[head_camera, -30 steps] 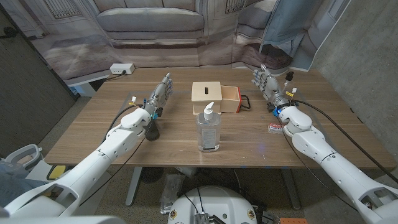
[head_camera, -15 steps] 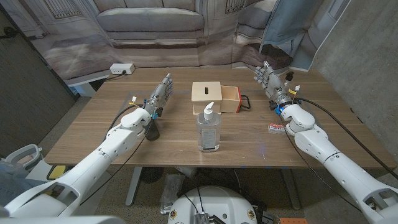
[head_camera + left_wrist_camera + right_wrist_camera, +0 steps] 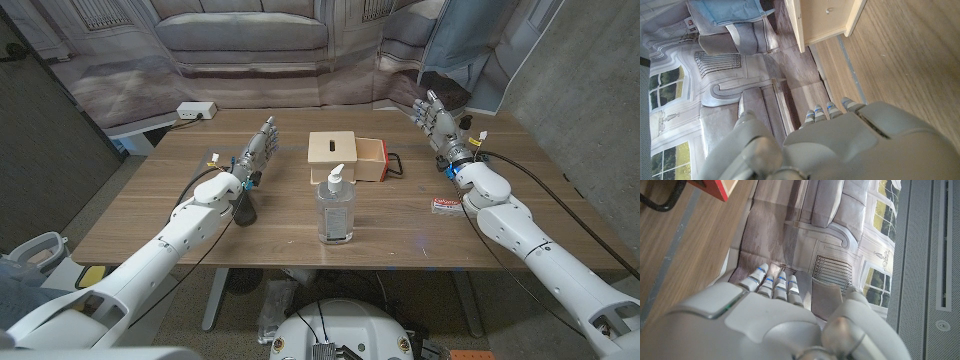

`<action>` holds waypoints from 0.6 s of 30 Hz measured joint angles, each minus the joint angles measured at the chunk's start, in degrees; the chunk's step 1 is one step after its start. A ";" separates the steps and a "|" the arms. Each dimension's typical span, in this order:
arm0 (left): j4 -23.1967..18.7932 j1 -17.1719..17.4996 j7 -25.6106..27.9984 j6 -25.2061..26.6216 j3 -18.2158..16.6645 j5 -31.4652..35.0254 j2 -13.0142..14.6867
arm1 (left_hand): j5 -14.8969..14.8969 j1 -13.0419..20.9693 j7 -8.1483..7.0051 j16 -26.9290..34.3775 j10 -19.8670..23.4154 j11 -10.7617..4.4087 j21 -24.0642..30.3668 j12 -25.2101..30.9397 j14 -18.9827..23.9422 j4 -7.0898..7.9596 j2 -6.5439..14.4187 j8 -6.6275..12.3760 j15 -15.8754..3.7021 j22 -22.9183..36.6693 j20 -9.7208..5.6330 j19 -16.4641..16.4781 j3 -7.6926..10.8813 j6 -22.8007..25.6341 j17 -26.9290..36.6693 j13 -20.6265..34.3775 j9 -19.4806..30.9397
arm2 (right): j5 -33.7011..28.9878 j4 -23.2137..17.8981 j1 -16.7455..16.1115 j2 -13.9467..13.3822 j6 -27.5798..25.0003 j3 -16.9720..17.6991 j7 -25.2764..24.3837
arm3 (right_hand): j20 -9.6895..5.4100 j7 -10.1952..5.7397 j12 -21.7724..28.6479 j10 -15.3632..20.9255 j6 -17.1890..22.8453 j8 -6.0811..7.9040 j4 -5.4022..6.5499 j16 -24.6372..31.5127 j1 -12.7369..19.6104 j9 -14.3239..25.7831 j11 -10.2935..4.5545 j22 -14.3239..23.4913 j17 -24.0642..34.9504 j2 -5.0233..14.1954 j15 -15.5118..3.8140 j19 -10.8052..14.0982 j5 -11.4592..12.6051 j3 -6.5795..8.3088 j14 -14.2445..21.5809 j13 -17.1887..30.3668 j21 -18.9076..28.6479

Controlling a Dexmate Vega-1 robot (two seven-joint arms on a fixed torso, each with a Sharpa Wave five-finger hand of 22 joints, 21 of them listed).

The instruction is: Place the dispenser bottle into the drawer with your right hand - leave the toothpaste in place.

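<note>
At the left of the head view, the left hand (image 3: 257, 152) stands over the table (image 3: 150, 215) with its fingers straight and held close together, gripping nothing; its wrist view shows the fingertips (image 3: 832, 108) extended toward the pale side of the wooden box (image 3: 822, 17). In the centre foreground, the dispenser bottle (image 3: 335, 212), a clear pump bottle, stands upright and untouched, just in front of the wooden box (image 3: 333, 155), whose red-sided drawer (image 3: 370, 160) is pulled open to the right with a black handle (image 3: 396, 165) at its end. At the right, the toothpaste (image 3: 446, 206), a small flat pack, lies beside the right forearm, and the right hand (image 3: 435, 118) is raised at the upper right with fingers held close together and nothing in it, well apart from the bottle. 3 risks follow, as a judgement. First, the right arm must sweep toward the centre past the toothpaste, and a low forearm could drag it out of place. Second, the bottle is tall and narrow, so a glancing touch could tip it toward the box. Third, the drawer opening looks shallow next to the upright bottle, so it may need laying down, and a grip on the pump head could slip or press it.
</note>
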 measured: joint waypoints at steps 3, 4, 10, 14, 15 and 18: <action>0.14 -0.13 -0.07 0.00 0.00 -0.01 -0.08 | 0.00 0.00 0.00 0.00 0.00 0.00 0.00 0.00 0.00 0.00 0.00 0.00 0.00 0.00 0.00 0.00 0.00 0.00 0.00 0.03 0.00 | -0.17 -0.46 -0.08 -0.15 0.00 0.23 -0.40 | 0.00 0.00 0.00 0.11 0.00 0.00 0.00 0.00 0.23 0.00 0.10 0.00 0.00 0.23 0.00 0.00 0.00 0.00 0.00 0.00 0.00; 0.22 -0.18 -0.12 0.00 0.00 -0.04 -0.11 | 0.00 0.00 0.00 0.00 0.00 0.00 0.00 0.00 0.00 0.00 0.00 0.00 0.00 0.00 0.00 0.00 0.00 0.00 0.00 0.03 0.00 | -0.22 -0.84 -0.20 -0.33 0.00 0.44 -0.48 | 0.00 0.00 0.00 0.22 0.00 0.00 0.00 0.00 0.23 0.00 0.21 0.00 0.00 0.23 0.00 0.00 0.00 0.00 0.00 0.00 0.00; 0.57 -0.33 -0.28 0.00 0.00 -0.17 -0.32 | 0.00 0.30 0.00 0.00 0.00 0.00 0.00 0.00 0.00 0.00 0.30 0.00 0.00 0.00 0.00 0.00 0.00 0.00 0.00 0.03 0.00 | -0.57 -1.98 -0.72 -0.83 0.36 1.12 -1.09 | 0.00 0.00 0.00 0.30 0.00 0.00 -0.24 0.00 0.23 0.00 0.30 0.00 0.00 0.23 0.21 0.00 0.00 0.25 0.21 0.00 -0.44; 0.59 -0.33 -0.30 0.01 0.00 -0.22 -0.33 | 0.00 0.30 0.00 0.00 0.00 0.00 0.00 0.00 0.00 0.01 0.30 0.00 0.00 0.00 0.00 -0.01 0.01 0.00 0.00 0.03 0.00 | -0.58 -2.76 -1.32 -1.19 0.90 1.82 -1.34 | 0.00 0.00 0.00 0.30 0.00 0.00 -0.24 0.00 0.23 0.00 0.29 0.00 0.00 0.23 0.31 0.00 -0.26 0.25 0.31 -0.01 -0.44; 0.56 -0.33 -0.30 0.04 0.00 -0.22 -0.33 | 0.00 0.30 0.00 0.00 0.00 0.00 0.00 0.00 0.00 0.02 0.30 0.00 0.00 0.00 0.00 -0.01 0.02 0.00 0.00 0.03 0.00 | -0.56 -2.85 -1.38 -1.24 0.97 1.90 -1.35 | 0.00 0.00 0.00 0.30 0.00 0.00 -0.24 0.00 0.23 0.00 0.29 0.00 0.00 0.23 0.31 0.00 -0.26 0.25 0.31 0.00 -0.44; 0.35 -0.24 -0.26 0.12 0.00 -0.23 -0.28 | 0.00 0.30 0.00 0.00 0.00 0.00 0.00 0.00 0.00 -0.14 0.30 0.00 0.00 0.00 0.00 -0.01 -0.14 0.00 0.00 0.03 0.00 | -0.45 -3.27 -1.69 -1.49 1.24 2.29 -1.45 | 0.00 0.00 0.00 0.30 -0.01 0.00 -0.24 0.00 0.23 0.00 0.29 0.00 0.00 0.23 0.31 0.00 -0.27 0.25 0.31 0.00 -0.44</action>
